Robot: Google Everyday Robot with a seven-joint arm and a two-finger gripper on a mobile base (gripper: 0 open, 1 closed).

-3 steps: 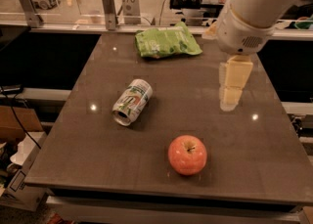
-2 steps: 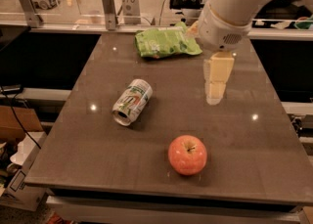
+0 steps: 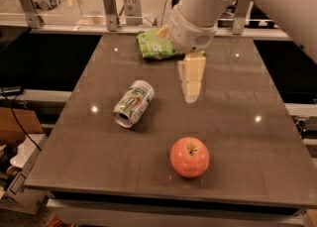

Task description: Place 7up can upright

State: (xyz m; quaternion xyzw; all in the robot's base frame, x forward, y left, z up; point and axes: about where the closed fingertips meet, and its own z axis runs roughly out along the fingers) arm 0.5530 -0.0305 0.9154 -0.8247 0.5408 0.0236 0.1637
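- Leftward goes the gripper [image 3: 191, 93]: over the last second it has slid from the right part of the table [image 3: 247, 137] toward the middle, closing on the can, so I take this as the approach before any pick.
- Nearest me, a red apple [image 3: 189, 157] sits right of centre, well apart from the rest.
- Further in and to the left, the 7up can [image 3: 134, 103] lies on its side, its open end toward the near left; nothing touches it, so the uprighting is not yet done.
- Right of the can and a little farther back, the gripper hangs pointing down over bare tabletop. It carries nothing, and how wide it stands I cannot tell.
- At the far edge lies a green snack bag [image 3: 154, 45], partly behind the arm.
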